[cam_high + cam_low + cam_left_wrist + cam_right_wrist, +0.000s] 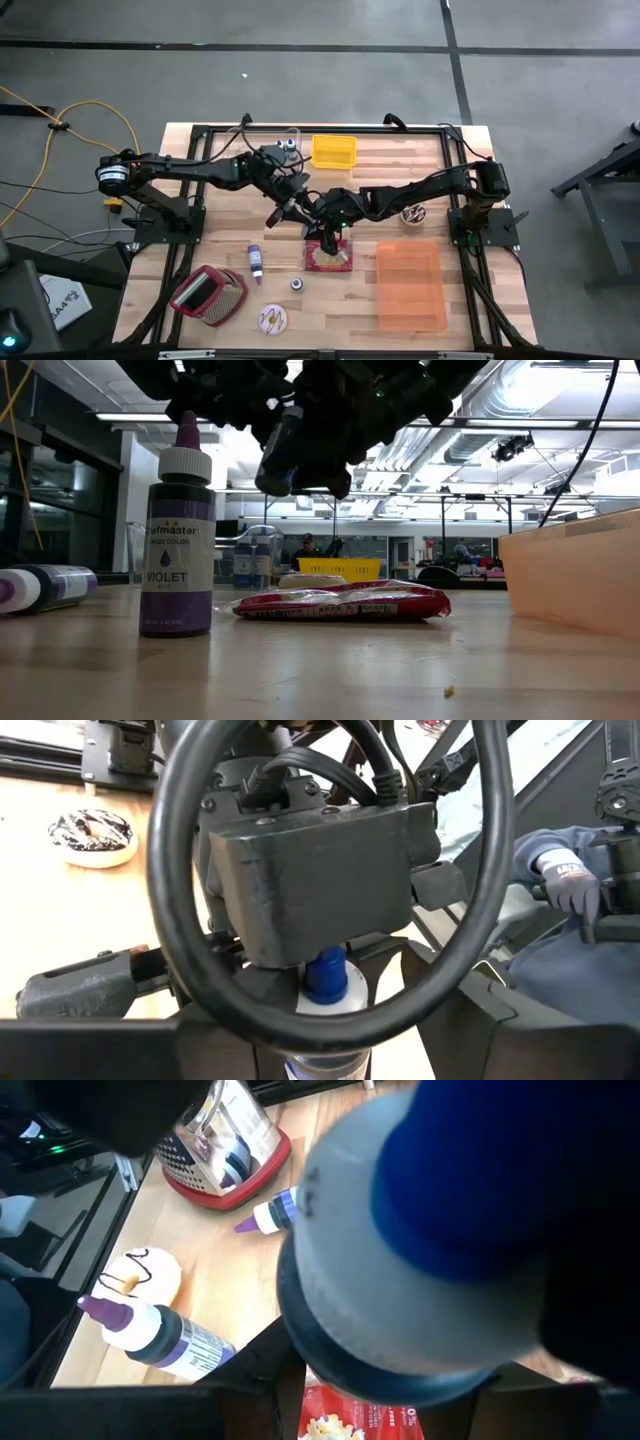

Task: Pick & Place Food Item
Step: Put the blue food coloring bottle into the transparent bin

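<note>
Small blue-capped plastic squeeze bottle [420, 1250] aloft mid-table above red snack packet [340, 602], right gripper [328, 225] clamped on it, left gripper [285, 208] grip undeterminable; likely light, slick, best pinched at barrel.

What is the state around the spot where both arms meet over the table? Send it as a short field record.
held item: blue-capped bottle, up in the air, off the table
right pincer: shut on the blue-capped bottle
left pincer: close beside the right one, over mid-table
below the arms: red snack packet, lying flat
nearby: violet bottle, standing upright
containers: orange bin on the right arm's side; yellow bin at the far edge
</note>
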Action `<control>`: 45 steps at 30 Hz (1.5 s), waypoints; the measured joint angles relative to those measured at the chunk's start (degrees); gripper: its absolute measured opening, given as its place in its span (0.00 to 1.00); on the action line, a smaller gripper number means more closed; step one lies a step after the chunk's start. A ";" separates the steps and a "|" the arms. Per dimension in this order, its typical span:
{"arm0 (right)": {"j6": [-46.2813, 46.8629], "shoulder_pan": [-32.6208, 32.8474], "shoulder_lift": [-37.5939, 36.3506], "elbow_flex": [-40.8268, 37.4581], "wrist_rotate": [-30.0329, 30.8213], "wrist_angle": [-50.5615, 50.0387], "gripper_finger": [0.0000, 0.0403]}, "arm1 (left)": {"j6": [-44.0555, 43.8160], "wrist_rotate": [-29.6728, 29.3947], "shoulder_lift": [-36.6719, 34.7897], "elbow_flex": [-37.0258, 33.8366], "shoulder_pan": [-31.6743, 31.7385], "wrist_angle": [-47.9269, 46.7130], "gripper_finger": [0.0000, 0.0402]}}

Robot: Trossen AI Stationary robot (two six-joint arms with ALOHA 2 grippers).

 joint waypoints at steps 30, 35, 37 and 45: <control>-0.37 0.17 -0.15 0.15 0.15 0.18 0.33 | -0.37 0.04 0.04 -0.02 -0.04 0.61 0.46; -0.26 0.20 -0.15 0.11 0.20 0.17 0.33 | -0.37 0.26 0.02 -0.02 0.97 0.52 0.46; -0.11 0.17 -0.13 0.11 0.26 0.16 0.33 | -0.38 0.25 0.02 -0.02 0.99 0.27 0.46; -0.18 -0.24 -0.09 0.09 1.74 0.14 0.33 | -0.37 0.47 0.00 -0.02 0.85 -0.24 0.46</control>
